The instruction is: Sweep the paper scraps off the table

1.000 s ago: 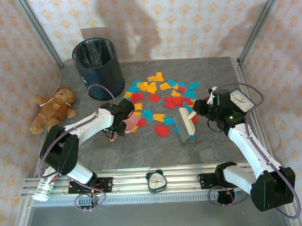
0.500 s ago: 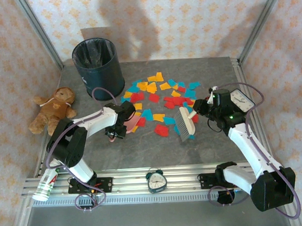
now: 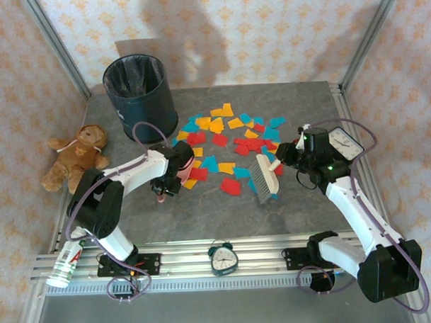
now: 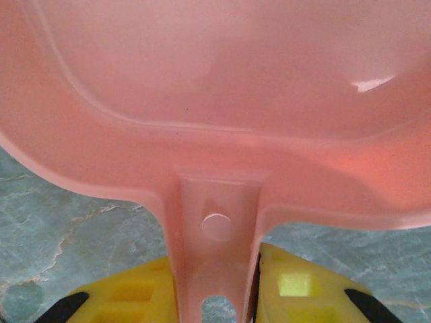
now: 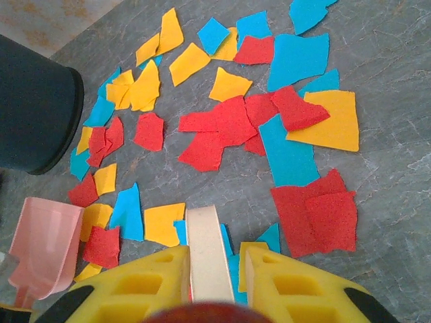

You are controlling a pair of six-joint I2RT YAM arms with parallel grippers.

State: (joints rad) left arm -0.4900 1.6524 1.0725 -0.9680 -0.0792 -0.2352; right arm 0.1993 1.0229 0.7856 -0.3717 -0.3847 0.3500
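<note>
Red, yellow-orange and teal paper scraps [image 3: 222, 143] [image 5: 229, 128] lie spread over the middle of the dark grey table [image 3: 203, 218]. A pink dustpan [image 3: 179, 175] [image 4: 215, 81] rests at the left edge of the scraps. My left gripper [image 3: 165, 188] [image 4: 215, 303] is shut on its handle [image 4: 215, 229], a yellow finger [image 4: 128, 299] on each side. My right gripper [image 3: 286, 155] [image 5: 214, 269] is shut on the cream handle [image 5: 209, 256] of a brush [image 3: 263, 175], whose bristles stand on the table at the scraps' right side. The dustpan [image 5: 44, 245] also appears at the lower left of the right wrist view.
A dark bin [image 3: 139, 93] [image 5: 34, 101] stands at the back left, close to the scraps. A teddy bear [image 3: 77, 156] lies at the left edge. One alarm clock [image 3: 222, 257] sits on the front rail, another [image 3: 342, 141] at the right. A bottle [image 3: 63, 269] lies front left.
My left gripper's jaws have closed onto the dustpan's handle, and the left arm has drawn in a little toward it. The right arm and brush have not moved.
</note>
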